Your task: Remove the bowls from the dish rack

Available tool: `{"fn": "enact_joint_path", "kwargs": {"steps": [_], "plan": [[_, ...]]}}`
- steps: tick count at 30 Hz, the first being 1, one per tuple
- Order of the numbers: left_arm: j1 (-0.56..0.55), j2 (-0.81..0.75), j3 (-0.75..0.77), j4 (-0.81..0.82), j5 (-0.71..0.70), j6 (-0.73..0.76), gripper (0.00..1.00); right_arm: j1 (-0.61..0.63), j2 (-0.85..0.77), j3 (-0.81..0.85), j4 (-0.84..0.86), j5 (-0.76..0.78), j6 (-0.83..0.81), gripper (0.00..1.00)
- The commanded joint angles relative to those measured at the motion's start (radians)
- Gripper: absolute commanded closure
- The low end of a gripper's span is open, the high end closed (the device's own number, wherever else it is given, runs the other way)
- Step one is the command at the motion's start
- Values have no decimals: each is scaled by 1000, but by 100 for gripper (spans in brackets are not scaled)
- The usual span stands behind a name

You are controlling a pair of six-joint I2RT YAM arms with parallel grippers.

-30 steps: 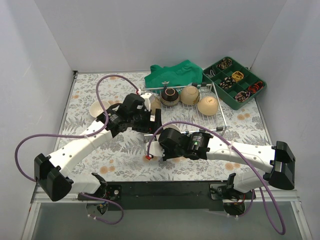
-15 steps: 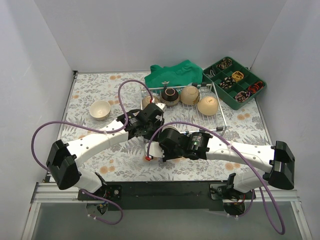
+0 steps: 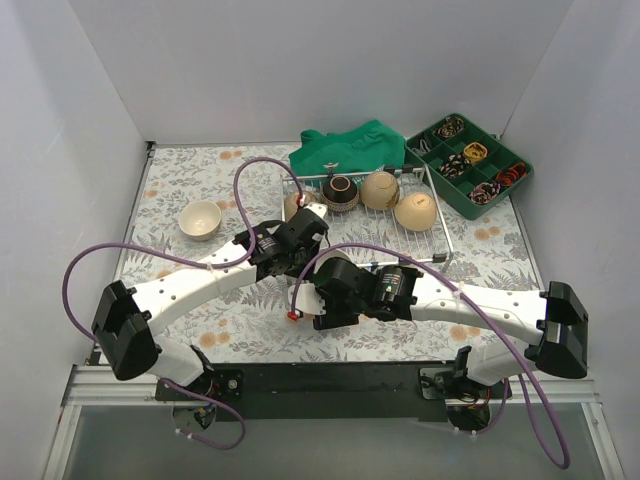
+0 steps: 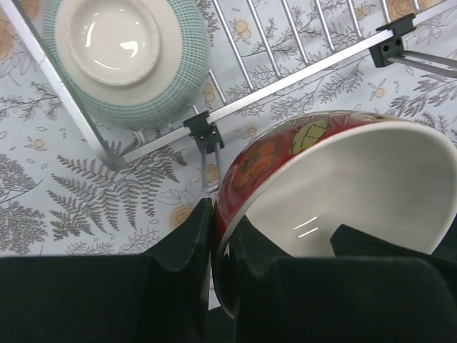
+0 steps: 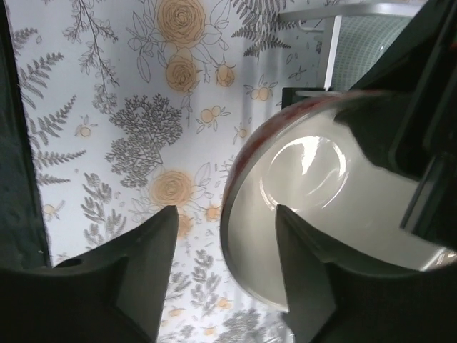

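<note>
Bowl in red (image 4: 335, 179), white inside with a leaf-and-fruit pattern outside, sits tilted just off the near left corner of the dish rack (image 3: 372, 222), over the flowered surface (image 3: 170, 180). Whether it touches the surface cannot be told. The left tool (image 4: 220, 218) is clenched on its rim, with one finger outside the wall and one inside. The right tool (image 5: 225, 211) is released, its two fingers spread with the same rim passing between them.

In the rack's near left corner a green-hatched bowl (image 4: 125, 61) lies upside down. Along the rack's far side are a dark bowl (image 3: 340, 191) and a tan bowl (image 3: 380, 189), with a second tan bowl (image 3: 415, 211) toward its right side. A white bowl (image 3: 201, 219) stands upright near the surface's left edge. A green cloth (image 3: 345, 150) lies at the far edge behind the rack. A green compartment tray (image 3: 468, 163) fills the far right corner.
</note>
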State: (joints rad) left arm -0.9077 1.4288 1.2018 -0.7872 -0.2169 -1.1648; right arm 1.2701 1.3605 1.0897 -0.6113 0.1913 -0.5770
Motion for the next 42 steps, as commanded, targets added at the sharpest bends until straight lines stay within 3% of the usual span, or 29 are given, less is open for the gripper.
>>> {"fn": "enact_joint_path", "kwargs": {"steps": [1, 2, 11, 19, 25, 31, 42], "plan": [[29, -93, 50, 2, -91, 43, 100, 0, -35, -4, 16, -10, 15, 23], [42, -99, 51, 0, -93, 47, 100, -2, -43, -5, 15, -9, 20, 15], [318, -179, 62, 25, -42, 96, 100, -3, -124, -50, 65, 19, 86, 3], [584, -169, 48, 68, 37, 70, 100, -75, -202, -86, 136, -15, 198, 1], [722, -107, -22, 170, 112, -11, 100, -181, -242, -125, 186, -41, 301, 2], [799, -19, -70, 287, 146, -101, 100, -250, -276, -172, 220, -52, 364, 2], [803, 168, -99, 426, 142, -223, 100, -333, -342, -255, 274, -49, 393, 1]]}}
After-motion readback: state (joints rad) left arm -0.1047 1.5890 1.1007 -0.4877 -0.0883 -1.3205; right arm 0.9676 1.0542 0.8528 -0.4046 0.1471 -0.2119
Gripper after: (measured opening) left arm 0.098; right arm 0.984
